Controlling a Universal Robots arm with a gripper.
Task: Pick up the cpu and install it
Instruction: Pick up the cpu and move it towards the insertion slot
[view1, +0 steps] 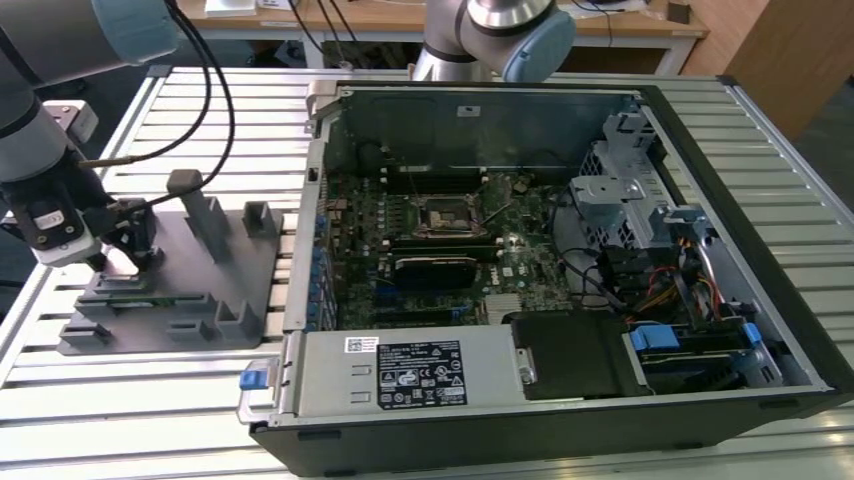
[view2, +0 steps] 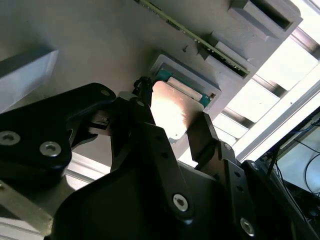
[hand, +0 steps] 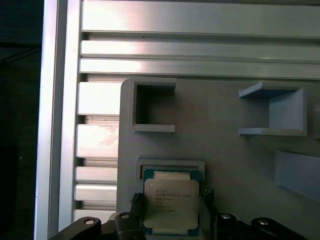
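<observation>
Grey plastic tray (view1: 187, 320) at the exterior view's near left holds the cpu (hand: 171, 200) flat in its recess. Gripper (view1: 118, 262) jaws narrow, flanking the cpu, contact or gap not plain. Open computer case (view1: 694, 140) right, farther.

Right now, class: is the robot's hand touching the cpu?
Cannot tell. In both wrist views the hand flanks the cpu lying in a recess of the grey tray, but neither contact nor a gap shows plainly.
</observation>
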